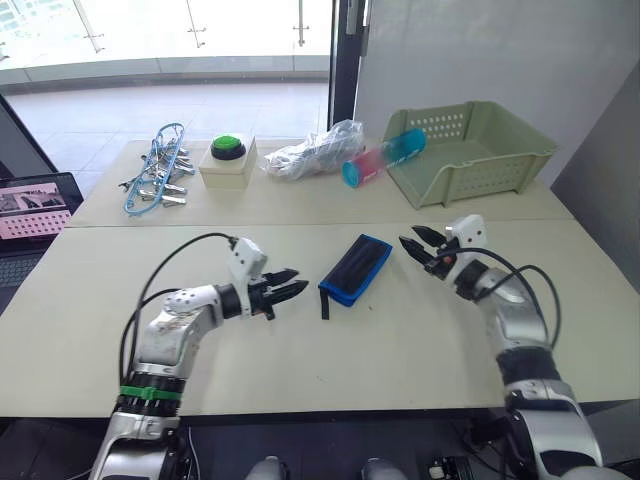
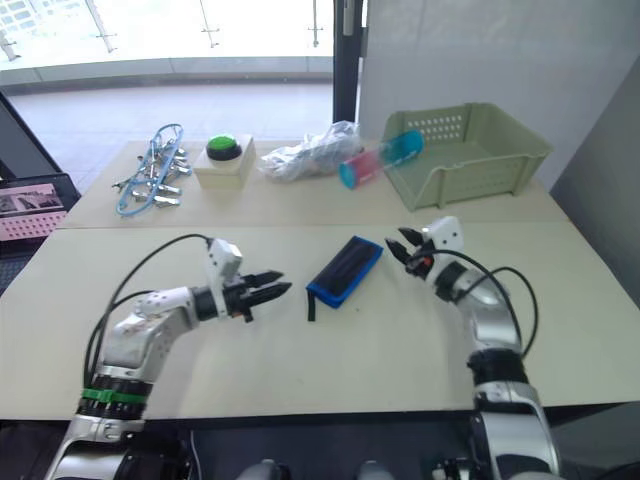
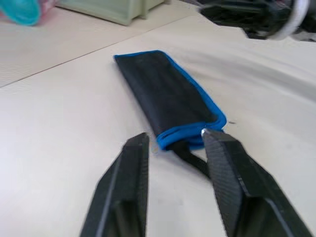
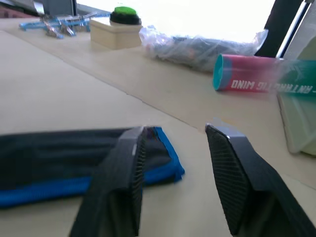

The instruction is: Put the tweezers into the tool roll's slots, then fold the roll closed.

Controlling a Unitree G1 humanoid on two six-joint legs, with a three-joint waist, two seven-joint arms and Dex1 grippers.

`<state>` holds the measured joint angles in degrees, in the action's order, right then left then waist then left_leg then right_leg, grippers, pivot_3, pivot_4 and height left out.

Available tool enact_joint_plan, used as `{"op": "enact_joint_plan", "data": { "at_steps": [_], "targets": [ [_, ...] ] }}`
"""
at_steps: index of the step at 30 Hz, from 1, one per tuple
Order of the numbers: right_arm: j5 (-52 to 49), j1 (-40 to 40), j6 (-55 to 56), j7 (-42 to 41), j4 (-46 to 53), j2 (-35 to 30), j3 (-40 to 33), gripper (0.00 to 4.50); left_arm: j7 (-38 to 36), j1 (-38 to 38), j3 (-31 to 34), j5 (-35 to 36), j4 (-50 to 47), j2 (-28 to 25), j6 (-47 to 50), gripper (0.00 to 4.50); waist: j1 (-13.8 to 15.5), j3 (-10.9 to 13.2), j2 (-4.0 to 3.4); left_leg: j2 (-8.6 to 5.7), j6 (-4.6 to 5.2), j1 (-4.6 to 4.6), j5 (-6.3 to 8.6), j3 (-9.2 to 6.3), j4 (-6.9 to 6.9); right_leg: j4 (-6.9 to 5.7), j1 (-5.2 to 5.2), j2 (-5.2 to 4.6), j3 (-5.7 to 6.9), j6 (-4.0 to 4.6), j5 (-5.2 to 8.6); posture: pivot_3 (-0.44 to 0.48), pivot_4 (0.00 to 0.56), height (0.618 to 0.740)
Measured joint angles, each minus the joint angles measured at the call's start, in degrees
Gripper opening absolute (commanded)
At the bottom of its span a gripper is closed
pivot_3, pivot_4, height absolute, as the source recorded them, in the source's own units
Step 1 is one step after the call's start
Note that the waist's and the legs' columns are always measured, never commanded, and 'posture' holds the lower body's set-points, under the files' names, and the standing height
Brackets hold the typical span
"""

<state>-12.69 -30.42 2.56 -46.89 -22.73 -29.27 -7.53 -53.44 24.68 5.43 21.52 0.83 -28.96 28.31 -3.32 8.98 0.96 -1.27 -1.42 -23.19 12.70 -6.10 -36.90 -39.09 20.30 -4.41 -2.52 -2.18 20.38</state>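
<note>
I count two pale tabletops butted together, smooth and matte; the near table [image 1: 330, 360] carries my work. On the far one sits one green plastic basket [image 1: 470, 150], boxy with perforated walls, and leaning on its rim lies one cylinder [image 1: 385, 158], teal and pink with printed lettering. Beside that lies one crinkled clear plastic bag [image 1: 315, 152], then one cream box topped by a round green button [image 1: 229, 147], then one tangle of silver clips on blue cord [image 1: 155, 180].

One tool roll [image 1: 356, 268] lies folded shut on the near table between my two claws: flat black fabric, a long rectangle edged in bright blue trim, with one thin black strap [image 1: 324, 303] trailing from its nearer end.

My left gripper [image 1: 290, 287] hovers just beside that strap end, its two black ribbed fingers spread apart and holding nothing. My right gripper [image 1: 418, 248] sits near the roll's far end, fingers likewise parted and empty.
</note>
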Motion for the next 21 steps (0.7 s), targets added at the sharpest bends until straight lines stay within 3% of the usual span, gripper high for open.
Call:
{"op": "enact_joint_plan", "data": {
  "at_steps": [4,13,21],
  "targets": [
    [-2.2,8.1,-6.2,-0.8,9.9,-4.5,-1.6,4.50,-1.0,-3.9,3.6,-0.6,1.6,-7.0,-3.1,4.48,0.2,0.1,-0.09,0.07,0.00,0.12,0.00,0.04,0.07,0.08,0.00,0.04,-0.05,0.00,0.00,0.000,0.150,0.740],
    [-7.3,27.5,-14.3,0.8,22.9,-7.7,-9.3,4.50,0.6,-11.4,9.4,-5.9,12.7,-17.1,-15.0,4.48,1.4,0.1,-0.12,0.03,0.01,0.11,0.01,0.10,0.09,0.13,0.00,-0.04,-0.12,-0.01,0.00,0.000,0.150,0.740],
    [-7.6,35.2,-12.4,3.0,26.9,-7.1,-11.8,4.50,2.7,-14.1,9.5,-7.9,16.2,-17.0,-22.6,4.48,1.8,0.1,-0.12,0.08,0.00,0.13,0.01,0.15,0.09,0.11,0.01,-0.03,-0.15,-0.01,0.00,0.000,0.150,0.740]
  ]
}}
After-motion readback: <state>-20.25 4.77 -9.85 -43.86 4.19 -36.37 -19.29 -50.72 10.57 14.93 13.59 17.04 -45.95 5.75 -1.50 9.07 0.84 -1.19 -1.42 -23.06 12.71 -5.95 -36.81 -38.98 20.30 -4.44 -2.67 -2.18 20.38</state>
